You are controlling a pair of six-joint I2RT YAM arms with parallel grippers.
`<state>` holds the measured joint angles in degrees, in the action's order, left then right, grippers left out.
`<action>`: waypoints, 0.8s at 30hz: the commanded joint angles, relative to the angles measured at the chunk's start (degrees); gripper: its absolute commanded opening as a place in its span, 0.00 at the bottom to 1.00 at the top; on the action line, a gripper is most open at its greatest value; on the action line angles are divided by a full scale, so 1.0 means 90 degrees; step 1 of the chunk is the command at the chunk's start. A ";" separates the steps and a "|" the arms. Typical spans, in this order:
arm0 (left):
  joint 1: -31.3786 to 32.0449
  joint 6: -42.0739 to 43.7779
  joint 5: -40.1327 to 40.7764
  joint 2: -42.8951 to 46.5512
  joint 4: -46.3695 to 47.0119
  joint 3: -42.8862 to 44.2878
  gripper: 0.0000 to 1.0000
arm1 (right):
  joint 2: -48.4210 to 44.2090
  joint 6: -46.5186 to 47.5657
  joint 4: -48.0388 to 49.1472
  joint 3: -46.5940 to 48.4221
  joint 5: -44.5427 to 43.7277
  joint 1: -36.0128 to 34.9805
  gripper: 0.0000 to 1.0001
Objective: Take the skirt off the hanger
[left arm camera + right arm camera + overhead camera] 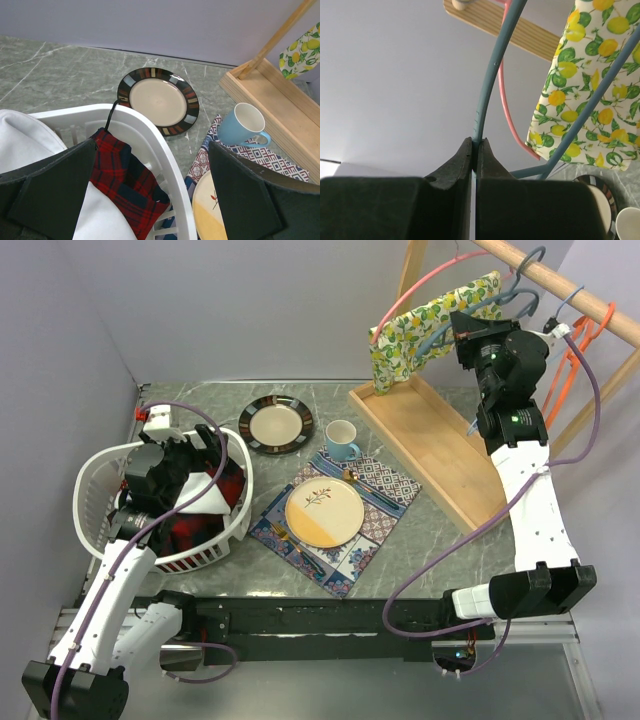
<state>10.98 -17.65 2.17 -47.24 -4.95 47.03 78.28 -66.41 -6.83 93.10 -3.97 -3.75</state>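
Observation:
The skirt, white with yellow lemons and green leaves, hangs from the wooden rail at the back right. It also shows in the right wrist view and the left wrist view. My right gripper is raised beside it and shut on the thin wire of the blue hanger; the closed tips pinch the wire. The hanger's blue arm crosses the skirt. My left gripper hovers open over the white basket, its jaws wide with nothing between them.
A pink hanger and an orange hanger share the rail. The basket holds red plaid cloth and white fabric. On the table are a dark-rimmed plate, a blue mug, a yellow plate on a patterned mat, and the rack's wooden base.

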 commanded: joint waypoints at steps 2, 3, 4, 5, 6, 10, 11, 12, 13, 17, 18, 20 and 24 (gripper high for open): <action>0.0020 0.0096 -0.0095 0.0083 0.0267 0.0009 0.99 | -0.0259 0.0103 0.0310 -0.0031 0.0314 0.0045 0.12; 0.0020 0.0096 -0.0095 0.0103 0.0277 0.0009 0.99 | -0.0347 0.0133 0.0319 -0.0177 0.0314 0.0055 0.23; 0.0020 0.0096 -0.0105 0.0112 0.0277 0.0009 0.99 | -0.0435 0.0181 0.0339 -0.0265 0.0304 0.0055 0.30; 0.0020 0.0096 -0.0115 0.0113 0.0277 0.0000 0.99 | -0.0649 0.0201 0.0339 -0.0373 0.0304 0.0045 0.36; 0.0030 0.0096 -0.0124 0.0122 0.0277 0.0009 0.99 | -0.0757 0.0230 0.0349 -0.0557 0.0323 0.0055 0.45; 0.0030 0.0086 -0.0095 0.0122 0.0257 0.0019 0.99 | -0.1217 0.0581 0.0184 -0.0891 0.0421 0.0045 0.59; 0.0020 0.0096 -0.0085 0.0122 0.0247 0.0019 0.99 | -0.1382 0.0679 0.0125 -0.0940 0.0644 0.0045 0.61; 0.0020 0.0105 -0.0056 0.0113 0.0247 0.0019 0.99 | -0.1470 0.0777 0.0037 -0.1037 0.0704 0.0045 0.65; 0.0020 0.0115 -0.0046 0.0113 0.0228 0.0029 0.99 | -0.1549 0.1019 -0.0147 -0.1067 0.0782 0.0036 0.66; 0.0020 0.0125 0.0002 0.0113 0.0218 0.0009 0.99 | -0.1958 0.1772 -0.0802 -0.1067 0.1298 0.0045 0.66; 0.0030 0.0125 0.0012 0.0122 0.0218 0.0009 0.99 | -0.2037 0.1880 -0.0920 -0.1057 0.1339 0.0036 0.66; 0.0030 0.0125 0.0012 0.0122 0.0228 0.0000 0.99 | -0.2281 0.2115 -0.1116 -0.1135 0.1446 0.0045 0.66; 0.0020 0.0076 -0.0085 0.0122 0.0286 -0.0010 0.99 | -0.2662 0.2281 -0.0941 -0.1360 0.1690 -0.0071 0.62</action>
<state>10.98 -17.63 2.22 -47.09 -4.95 47.05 56.93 -50.35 -14.87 82.02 7.68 -3.60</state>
